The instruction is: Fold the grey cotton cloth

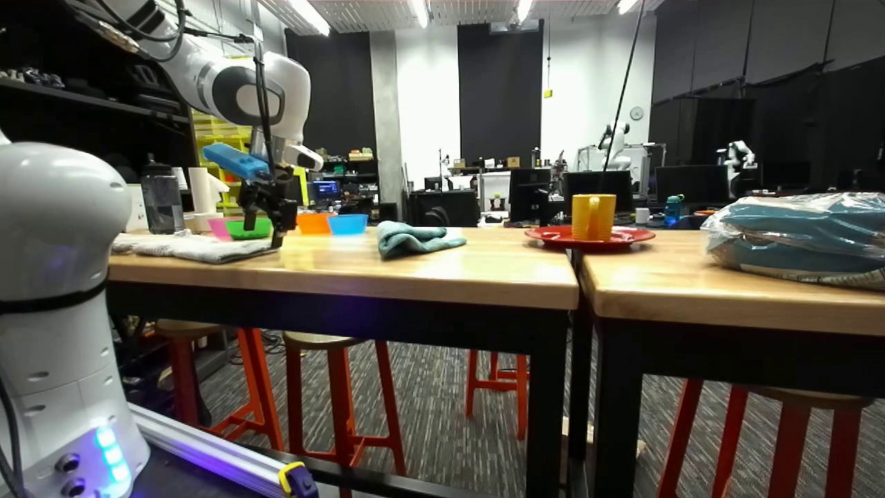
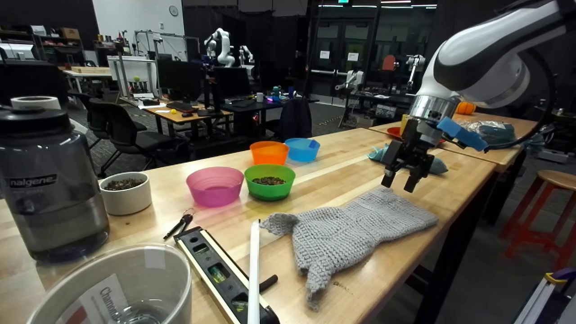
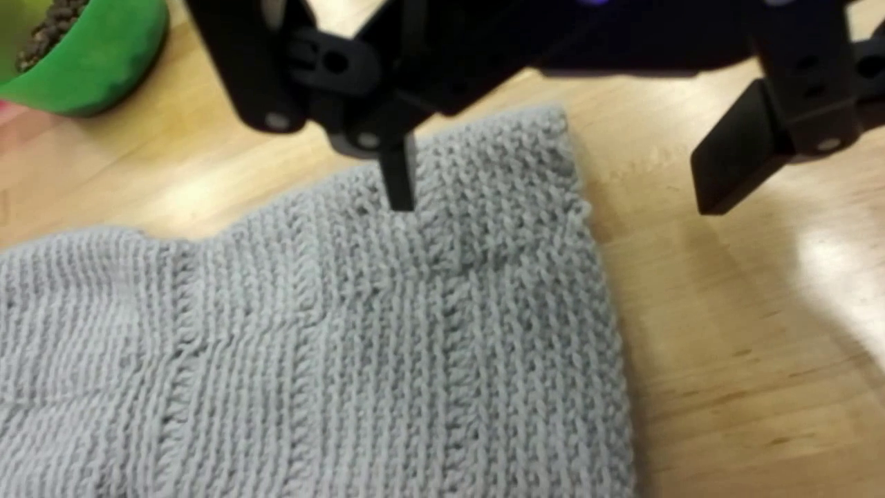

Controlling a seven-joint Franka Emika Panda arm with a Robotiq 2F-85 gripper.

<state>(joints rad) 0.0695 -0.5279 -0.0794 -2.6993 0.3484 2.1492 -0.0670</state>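
Wrist view: ribbed-knit grey cloth on glossy wooden tabletop

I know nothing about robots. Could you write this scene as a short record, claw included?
Main item: grey cloth, spread on the wooden table, crumpled at one end
Robot's grip: gripper open, holding nothing, near the cloth's opposite end
Contact with cloth: cannot tell
Bowls: pink bowl, green bowl, orange bowl, blue bowl
Other fabric: teal cloth, bunched
Crockery: yellow mug on a red plate

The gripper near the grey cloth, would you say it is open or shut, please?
The gripper is open: in the wrist view, its fingers stand wide apart and the grey cloth lies ungripped.
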